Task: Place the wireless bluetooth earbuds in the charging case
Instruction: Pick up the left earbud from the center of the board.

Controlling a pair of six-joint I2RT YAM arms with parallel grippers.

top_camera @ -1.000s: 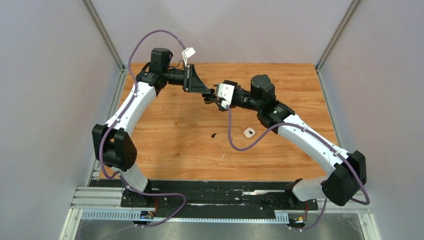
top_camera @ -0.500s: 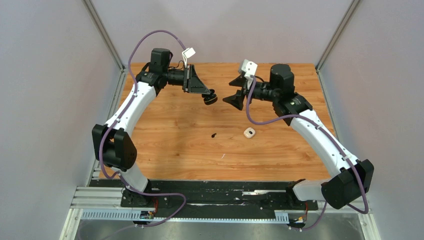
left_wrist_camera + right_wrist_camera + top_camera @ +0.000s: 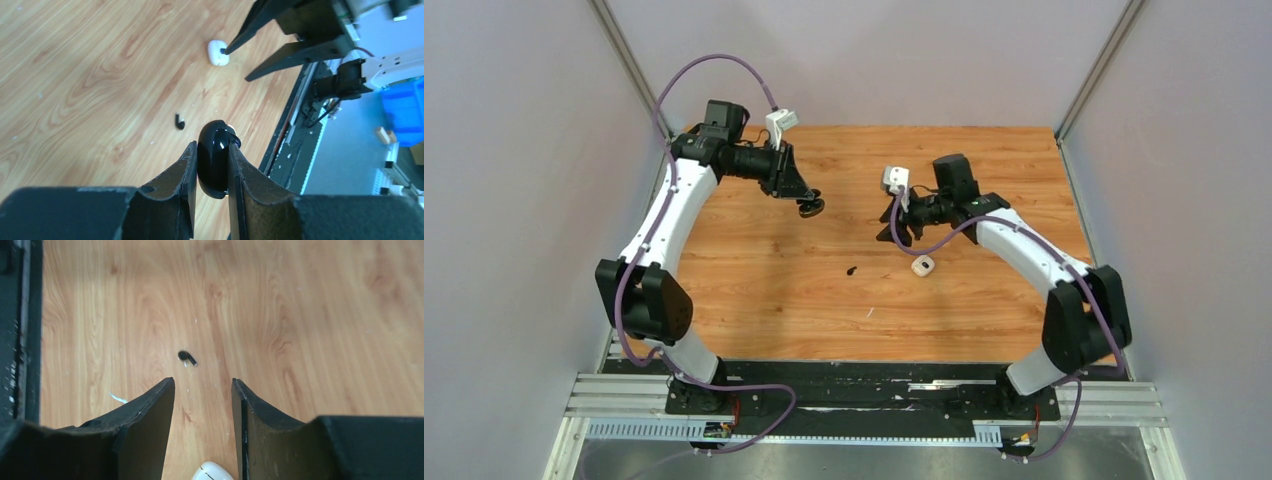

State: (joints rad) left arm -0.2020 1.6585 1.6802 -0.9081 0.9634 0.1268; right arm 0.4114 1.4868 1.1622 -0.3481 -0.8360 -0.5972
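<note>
Both your arms have drawn back from their meeting point. Overhead: black earbud (image 3: pixel 851 270) lies loose on the table (image 3: pixel 754 290). Left wrist: left gripper (image 3: pixel 212 146) clamps the black charging case (image 3: pixel 212 167). Right wrist: right gripper (image 3: pixel 202 382) stands part-open, empty, white case (image 3: pixel 212 471) between its fingers.

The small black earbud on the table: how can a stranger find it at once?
Start at the wooden table and look near its middle in the top view. The black earbud lies there alone, left of the white case near the right claw. It is the only dark loose piece on the wood; the black case is clamped in the left claw.
</note>
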